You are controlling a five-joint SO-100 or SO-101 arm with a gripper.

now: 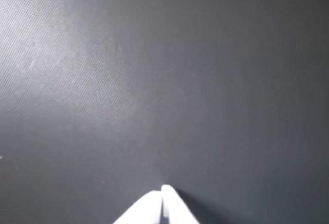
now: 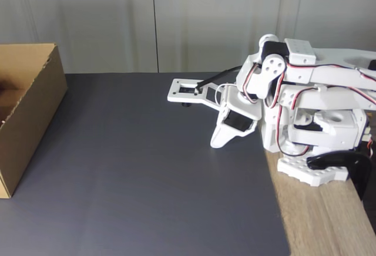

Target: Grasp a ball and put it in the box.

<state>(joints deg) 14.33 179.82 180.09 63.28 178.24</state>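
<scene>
While the white two-finger jaws point(image 1: 163, 193) are pressed together, empty, low over the dark grey matte surface point(image 2: 141, 168), no ball is visible. Risk: a blind sweep finds nothing. Brown corrugated cardboard box point(image 2: 35, 103) sits far left.

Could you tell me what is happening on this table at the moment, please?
Nothing is being handled right now. The white arm is folded low over its base at the right of the fixed view, and its gripper points nearly sideways over the dark mat with nothing in it. In the wrist view the fingertips are pressed together over bare mat. The cardboard box stands open at the left edge of the fixed view.
</scene>
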